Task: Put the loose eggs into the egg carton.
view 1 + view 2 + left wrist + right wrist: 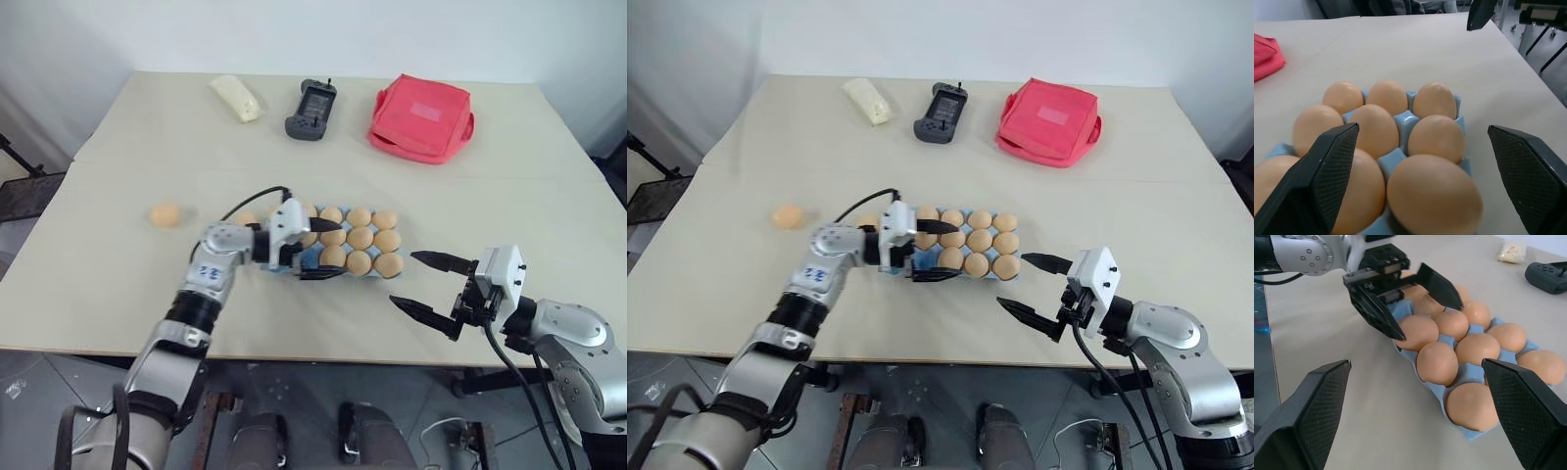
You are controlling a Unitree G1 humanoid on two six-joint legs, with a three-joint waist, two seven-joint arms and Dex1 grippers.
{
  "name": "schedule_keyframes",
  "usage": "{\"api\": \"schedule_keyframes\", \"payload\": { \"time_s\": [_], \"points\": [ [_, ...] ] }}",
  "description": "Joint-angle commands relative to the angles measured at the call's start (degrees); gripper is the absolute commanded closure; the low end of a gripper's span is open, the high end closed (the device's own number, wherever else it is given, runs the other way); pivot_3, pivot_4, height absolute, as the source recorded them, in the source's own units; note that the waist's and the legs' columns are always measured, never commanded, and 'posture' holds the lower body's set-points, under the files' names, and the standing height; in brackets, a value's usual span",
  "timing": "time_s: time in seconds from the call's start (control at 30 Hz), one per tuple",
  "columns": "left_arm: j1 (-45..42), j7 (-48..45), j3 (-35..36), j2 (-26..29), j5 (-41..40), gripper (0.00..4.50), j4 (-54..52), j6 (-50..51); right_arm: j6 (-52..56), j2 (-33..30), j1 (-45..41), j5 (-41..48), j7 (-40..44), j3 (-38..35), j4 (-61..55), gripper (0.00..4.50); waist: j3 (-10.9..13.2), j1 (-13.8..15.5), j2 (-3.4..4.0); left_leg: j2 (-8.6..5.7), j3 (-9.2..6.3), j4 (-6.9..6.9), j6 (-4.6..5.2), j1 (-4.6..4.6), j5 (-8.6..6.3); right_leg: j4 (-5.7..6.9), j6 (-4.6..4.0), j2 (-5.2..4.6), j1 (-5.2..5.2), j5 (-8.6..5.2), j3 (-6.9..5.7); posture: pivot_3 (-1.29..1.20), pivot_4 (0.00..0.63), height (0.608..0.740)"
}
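Left gripper [315, 251]: two black wedge fingers with cross-hatched pads, spread wide and level over the carton's left end. One finger runs above the egg row, the other along the near rim. Nothing pinched.
Right gripper [428, 285]: black tapered fingers spread wide, empty, hanging over the table, inside its near right edge, close to the carton's right end.
Table [118, 294]: matte beige top, flat, with a faint seam running across it.
Red pouch [421, 117]: soft fabric, rounded square, pale patch on top, far right.
Egg carton [1469, 374]: light blue moulded tray, round cups with raised peaks between them, lidless, at table centre. Smooth tan-orange eggs sit in most of the cups I can see. The cups under the left gripper are hidden.
Controller [312, 109]: dark grey hard-plastic handheld, oblong, far centre, between packet and pouch.
Packet [236, 97]: cream-yellow, oblong, glossy wrap, far left of the controller.
Loose egg [165, 214]: smooth pale tan-orange oval, alone on bare table, well left of the carton and the left arm.
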Motion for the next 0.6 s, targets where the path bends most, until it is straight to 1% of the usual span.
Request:
{"api": "schedule_keyframes", "payload": {
  "time_s": [0.03,0.13,0.2,0.27,0.37,0.43,0.5,0.6],
  "points": [
    [4.19,-1.37,5.51,4.91,-4.60,0.02,-7.40,1.60,-0.24,0.02,-1.90,1.13,1.23,0.26,-0.22,0.00,0.00,-0.11,0.00,0.01,-0.01,0.00,0.00,0.00,0.00,0.03,-0.01,0.00,-0.01,0.00,0.00,0.00,0.150,0.740],
    [8.80,-1.13,10.76,9.82,-7.45,0.02,-10.49,2.50,-0.14,0.14,-3.54,1.14,2.36,1.16,1.01,0.00,0.00,0.12,0.00,0.00,-0.04,0.03,0.06,0.01,0.00,0.04,-0.03,-0.05,0.00,0.02,0.00,0.00,0.150,0.740],
    [11.33,-0.91,13.09,11.98,-8.57,0.02,-11.98,2.95,-0.13,0.16,-4.29,1.11,2.91,1.52,1.65,0.00,0.00,0.28,0.00,-0.02,-0.07,0.04,0.09,0.01,-0.01,0.04,-0.05,-0.11,0.02,0.02,0.00,0.00,0.150,0.740],
    [16.60,1.29,18.11,15.47,-9.25,0.02,-13.43,2.97,-0.12,0.30,-5.35,1.03,3.56,2.32,2.47,0.00,0.00,0.25,0.00,-0.04,-0.12,0.04,0.11,0.01,-0.01,0.01,-0.05,-0.20,0.04,0.02,-0.03,0.00,0.150,0.740],
    [24.11,5.07,23.73,18.67,-9.81,0.02,-16.56,3.57,-0.17,0.46,-6.31,0.90,4.24,2.93,3.38,0.00,0.00,-0.02,-0.01,-0.05,-0.11,-0.03,0.10,0.00,-0.05,-0.04,-0.05,-0.25,0.01,0.02,-0.01,0.00,0.150,0.740],
    [28.42,7.22,27.55,19.90,-11.09,0.02,-17.80,5.01,-0.18,0.59,-6.84,0.83,4.50,3.22,3.91,0.00,0.00,0.03,0.00,-0.05,-0.12,-0.11,0.07,0.00,-0.06,-0.10,-0.05,-0.28,-0.02,0.02,-0.02,0.00,0.150,0.740],
    [30.76,8.72,29.98,20.55,-11.62,0.02,-17.12,5.39,-0.20,0.65,-7.36,0.79,4.74,3.50,4.41,0.00,0.00,0.18,0.00,-0.05,-0.12,-0.16,0.07,-0.01,-0.06,-0.16,-0.05,-0.29,-0.02,0.02,-0.02,0.00,0.150,0.740],
    [33.14,10.70,31.40,20.52,-11.30,0.02,-16.75,5.48,-0.14,0.57,-8.23,0.79,5.26,4.06,5.19,0.00,0.00,0.46,0.00,-0.10,-0.17,-0.20,0.05,-0.02,-0.11,-0.22,-0.05,-0.37,-0.01,0.02,-0.09,0.00,0.150,0.740]
  ]
}}
